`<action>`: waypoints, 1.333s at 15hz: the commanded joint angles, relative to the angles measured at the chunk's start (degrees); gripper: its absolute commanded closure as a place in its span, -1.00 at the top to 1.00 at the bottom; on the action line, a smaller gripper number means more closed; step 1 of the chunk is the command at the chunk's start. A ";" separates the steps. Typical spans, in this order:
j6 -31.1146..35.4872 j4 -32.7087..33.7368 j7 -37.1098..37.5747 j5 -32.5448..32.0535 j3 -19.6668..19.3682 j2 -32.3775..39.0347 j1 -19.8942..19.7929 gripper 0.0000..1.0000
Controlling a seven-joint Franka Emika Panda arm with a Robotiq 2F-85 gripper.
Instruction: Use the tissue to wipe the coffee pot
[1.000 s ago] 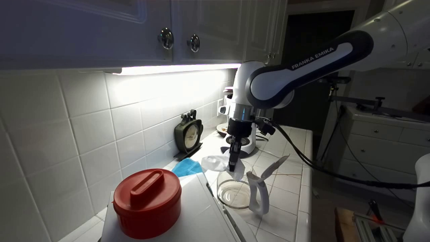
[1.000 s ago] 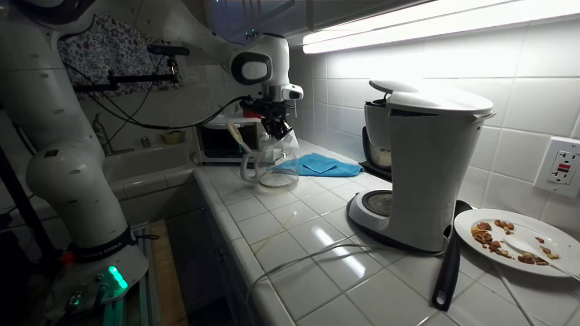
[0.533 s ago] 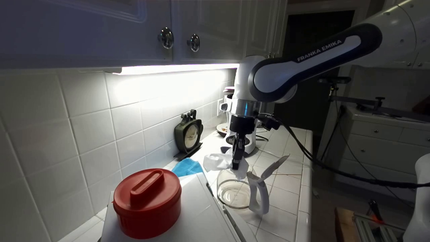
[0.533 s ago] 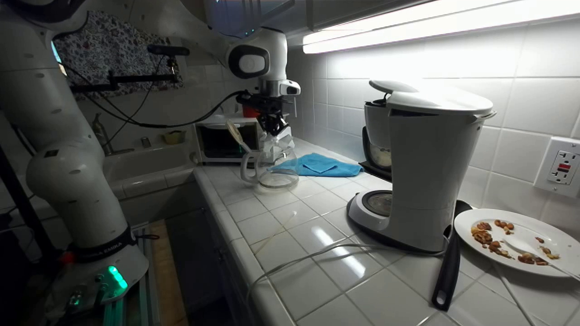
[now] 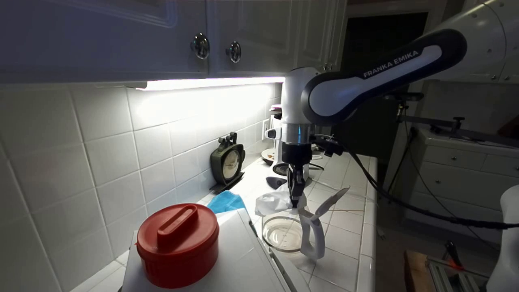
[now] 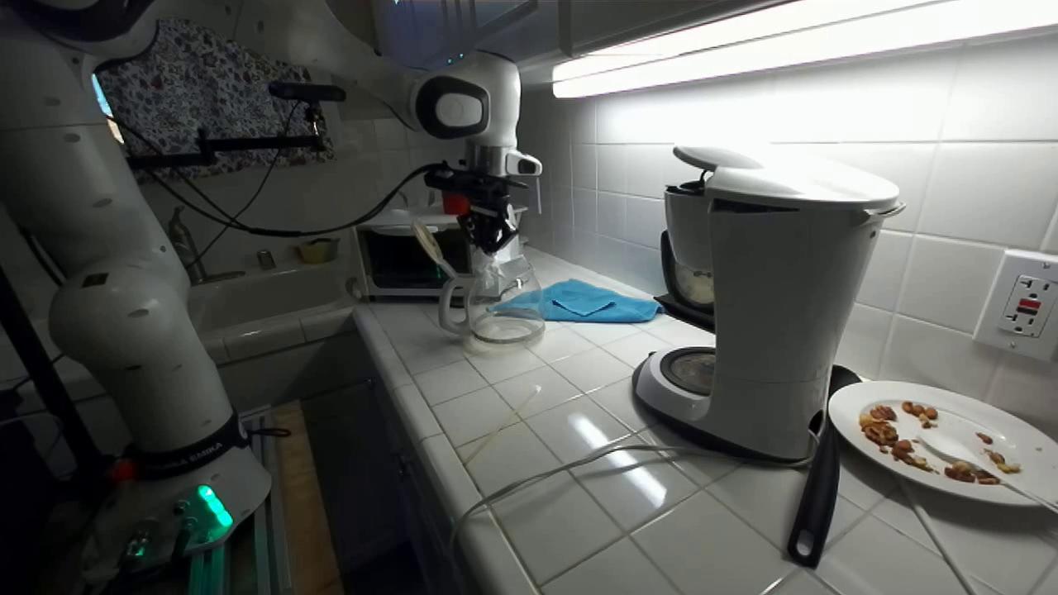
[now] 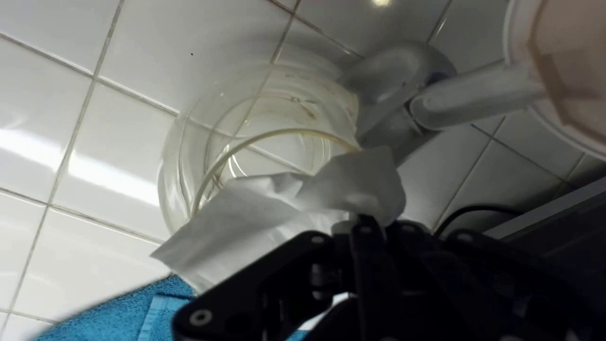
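Observation:
The coffee pot, a clear glass carafe, stands upright on the tiled counter in both exterior views. Its white handle points toward the counter's open edge, and the flap of its lid is tipped up. My gripper hangs over the pot's mouth near the handle side, jaws pressed together on the whitish, crumpled tissue. In the wrist view the tissue spreads from the fingertips across part of the pot's rim. Whether it touches the glass I cannot tell. The pinched part is hidden between the fingers.
A blue cloth lies behind the pot by the wall. The white coffee machine and a plate with nuts stand farther along. A red-lidded container sits on a white appliance beside the pot.
My gripper, with the tissue in it, has shifted across the pot's mouth toward the handle side, rising a little on the way. The pot has stayed in place.

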 commanded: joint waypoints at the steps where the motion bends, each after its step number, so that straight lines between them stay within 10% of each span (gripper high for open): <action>1: -1.80 -0.33 2.81 -6.62 0.27 -1.17 -0.14 -0.99; 20: 6.09 -0.72 18.92 -9.37 -1.65 2.14 -2.71 -0.99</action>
